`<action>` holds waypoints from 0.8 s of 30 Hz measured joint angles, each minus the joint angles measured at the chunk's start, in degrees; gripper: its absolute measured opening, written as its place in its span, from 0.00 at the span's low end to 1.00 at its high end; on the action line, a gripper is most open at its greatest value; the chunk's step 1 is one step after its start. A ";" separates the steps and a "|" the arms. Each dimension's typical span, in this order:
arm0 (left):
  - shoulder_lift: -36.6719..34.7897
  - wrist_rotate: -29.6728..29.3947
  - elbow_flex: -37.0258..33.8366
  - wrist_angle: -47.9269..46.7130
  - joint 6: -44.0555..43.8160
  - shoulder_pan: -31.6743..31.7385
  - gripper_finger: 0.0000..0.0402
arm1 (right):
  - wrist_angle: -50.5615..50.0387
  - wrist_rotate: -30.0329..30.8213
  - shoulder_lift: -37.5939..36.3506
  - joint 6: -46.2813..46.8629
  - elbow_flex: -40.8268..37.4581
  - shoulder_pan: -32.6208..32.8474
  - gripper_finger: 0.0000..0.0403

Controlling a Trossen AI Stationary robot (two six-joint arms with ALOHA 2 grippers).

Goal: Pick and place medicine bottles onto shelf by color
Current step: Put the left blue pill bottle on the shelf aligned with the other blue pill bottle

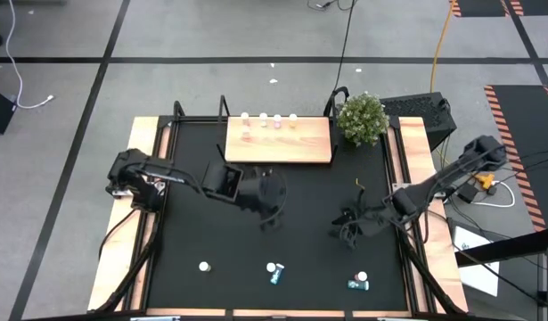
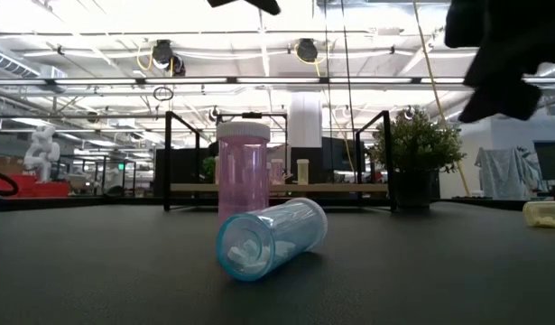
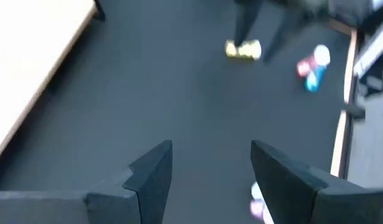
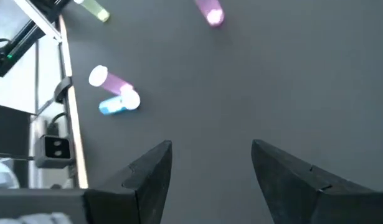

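The shelf (image 1: 278,141), a light-wood board, lies at the far middle of the black mat. Several white-capped bottles (image 1: 269,119) stand along its far edge. Near the front edge a pink bottle (image 2: 243,171) stands upright, with a teal one (image 2: 270,239) on its side in front of it. A yellow bottle (image 2: 548,214) lies to the right, and another white-capped bottle (image 1: 204,266) stands front left. My left gripper (image 3: 211,162) hovers open over the mat's middle (image 1: 270,212). My right gripper (image 4: 211,162) hovers open right of centre (image 1: 347,228). Neither has anything between its fingers.
A potted plant (image 1: 363,118) stands at the shelf's right end. Pale wooden rims (image 1: 122,223) with black rails border the mat left and right. The right wrist view shows a purple bottle (image 4: 210,12) standing on bare mat.
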 joint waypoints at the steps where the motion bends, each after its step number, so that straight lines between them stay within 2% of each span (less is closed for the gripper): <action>1: 0.00 0.01 0.01 -1.36 0.28 -0.56 0.54 | -0.09 0.02 0.09 1.53 0.00 0.82 0.53; 4: -0.15 -0.77 -0.01 -9.23 -1.40 -1.03 0.54 | -0.40 -0.02 -0.07 6.67 0.00 3.11 0.53; 6: -1.03 -4.13 -0.12 -15.11 -3.11 -1.19 0.54 | -2.11 -0.07 -0.62 10.53 0.00 4.55 0.53; 10: -2.53 -9.06 -0.03 -20.88 -2.26 -1.83 0.54 | -8.54 -1.53 -1.83 19.25 0.02 6.46 0.53; 13: -2.96 -10.60 -0.03 -21.20 -0.58 -2.12 0.54 | -12.27 -5.04 -2.51 25.47 0.76 6.50 0.53; 16: -4.40 -11.91 -1.63 -20.76 -0.34 -3.30 0.54 | -14.99 -6.08 -2.50 26.34 4.12 5.96 0.53; 19: -6.15 -11.89 -5.85 -18.85 -1.38 -5.10 0.54 | -18.22 -5.69 -2.16 26.29 8.20 4.87 0.53; 24: -8.93 -10.72 -14.14 -14.93 -3.62 -8.72 0.54 | -18.92 -1.43 1.27 23.65 15.12 3.38 0.53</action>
